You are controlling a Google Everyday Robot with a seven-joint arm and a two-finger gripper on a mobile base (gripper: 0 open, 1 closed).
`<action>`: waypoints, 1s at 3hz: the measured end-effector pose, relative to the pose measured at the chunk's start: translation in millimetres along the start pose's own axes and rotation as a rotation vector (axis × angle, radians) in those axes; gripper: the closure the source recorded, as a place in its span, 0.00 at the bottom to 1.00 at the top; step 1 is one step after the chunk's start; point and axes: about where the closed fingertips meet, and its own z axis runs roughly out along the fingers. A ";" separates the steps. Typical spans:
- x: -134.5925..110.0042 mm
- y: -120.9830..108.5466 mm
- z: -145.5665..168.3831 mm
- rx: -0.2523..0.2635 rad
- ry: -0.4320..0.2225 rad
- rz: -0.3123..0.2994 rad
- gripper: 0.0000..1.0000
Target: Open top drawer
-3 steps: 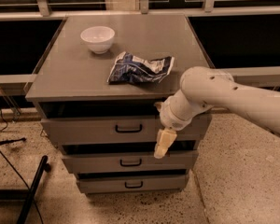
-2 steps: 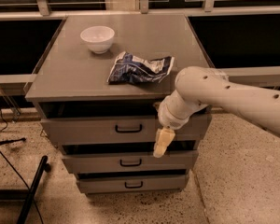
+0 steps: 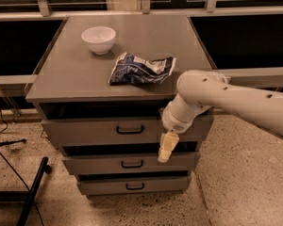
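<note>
The top drawer [image 3: 85, 132] is the grey front panel just under the cabinet top, with a small black bar handle [image 3: 129, 130] at its centre. It sits slightly out from the cabinet, with a dark gap above it. My gripper [image 3: 165, 149] is cream-coloured and points down from the white arm [image 3: 212, 95]. It hangs in front of the right part of the top drawer's lower edge, to the right of the handle and apart from it. It holds nothing that I can see.
Two more grey drawers [image 3: 132, 164] [image 3: 134, 186] sit below. On the cabinet top [image 3: 70, 74] are a white bowl [image 3: 98, 38] and a crumpled blue chip bag [image 3: 141, 68]. A black stand leg [image 3: 33, 192] and cables lie on the floor at the left.
The white arm has shifted a little down along the cabinet front. The gripper has moved down with it. The drawers have not moved.
</note>
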 end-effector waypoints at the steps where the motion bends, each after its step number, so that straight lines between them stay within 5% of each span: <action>1: 8.0 6.2 3.7 -0.049 0.004 0.030 0.00; 2: 6.7 5.8 0.0 -0.050 0.004 0.030 0.00; 3: 6.8 28.1 -16.2 -0.126 -0.016 0.058 0.00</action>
